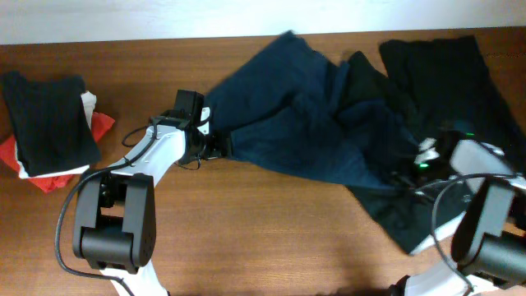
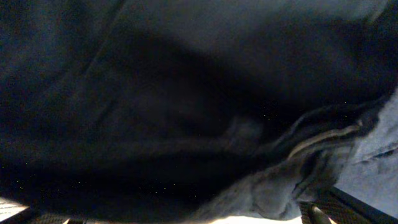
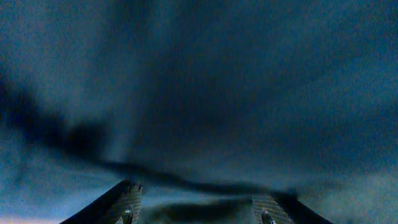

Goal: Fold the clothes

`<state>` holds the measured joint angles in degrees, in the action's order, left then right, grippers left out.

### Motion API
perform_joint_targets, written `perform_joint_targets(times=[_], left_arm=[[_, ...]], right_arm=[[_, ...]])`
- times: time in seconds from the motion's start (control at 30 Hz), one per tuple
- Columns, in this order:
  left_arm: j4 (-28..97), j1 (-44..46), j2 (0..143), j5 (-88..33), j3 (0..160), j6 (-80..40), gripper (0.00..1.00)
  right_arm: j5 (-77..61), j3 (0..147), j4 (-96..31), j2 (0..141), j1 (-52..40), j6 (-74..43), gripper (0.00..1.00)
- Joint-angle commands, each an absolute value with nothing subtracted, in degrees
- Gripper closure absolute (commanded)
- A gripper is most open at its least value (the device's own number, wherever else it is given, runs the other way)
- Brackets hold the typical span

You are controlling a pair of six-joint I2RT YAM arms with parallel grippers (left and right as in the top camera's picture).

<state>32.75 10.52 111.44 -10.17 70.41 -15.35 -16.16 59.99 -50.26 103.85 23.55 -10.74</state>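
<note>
A dark navy garment (image 1: 304,123) lies crumpled across the middle and right of the table. A black garment (image 1: 444,70) lies partly under it at the back right. My left gripper (image 1: 215,146) is at the navy garment's left edge. In the left wrist view its fingers (image 2: 193,218) are wide apart at the bottom corners and dark cloth (image 2: 186,112) fills the frame. My right gripper (image 1: 408,171) is on the garment's right part. In the right wrist view its fingers (image 3: 198,208) are apart, with navy cloth (image 3: 199,93) just in front of them.
A stack of folded clothes (image 1: 49,123) sits at the far left, black on top of white and red. Bare wooden table (image 1: 271,238) runs along the front. The table's far edge (image 1: 164,39) meets a white wall.
</note>
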Motion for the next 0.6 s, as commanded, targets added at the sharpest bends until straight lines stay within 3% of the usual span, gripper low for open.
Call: perform_joint_targets(times=[0.0,0.1,0.2,0.23,0.27,0.3,0.33,0.37,0.57], left_arm=[[32.84,9.93,113.58,-6.33,69.23,-14.87,0.01],[31.73,9.96,113.58,-9.50,69.23,-14.85,0.01],[29.39,9.96,113.58,-13.06,69.23,-15.09,0.01],[28.88,9.96,113.58,-13.32,69.23,-16.36,0.07],[28.29,9.93,113.56,-13.26,69.23,-16.86,0.23],[27.64,9.93,113.56,-11.49,69.23,-16.91,0.77],[27.44,9.78,113.58,-9.69,69.25,-17.10,0.94],[27.14,9.34,113.58,-7.57,69.25,-17.12,1.00],[28.95,-4.08,113.51,-8.38,76.09,-17.23,1.00]], right_arm=[[-1.76,64.42,-52.73,105.84,33.06,-14.04,0.38],[-5.50,67.42,-54.65,105.84,38.63,-14.15,0.38],[-6.17,67.40,-54.68,105.84,37.78,-13.80,0.37],[-6.22,67.40,-54.68,105.84,37.06,-13.80,0.34],[-6.22,67.40,-54.68,105.84,36.36,-13.80,0.33],[-6.20,67.40,-54.68,105.84,35.90,-13.78,0.33],[-6.20,67.40,-54.68,105.84,35.88,-13.78,0.33],[-6.20,67.40,-54.72,105.84,35.90,-13.76,0.33],[-6.20,67.40,-54.83,105.84,35.90,-13.76,0.32]])
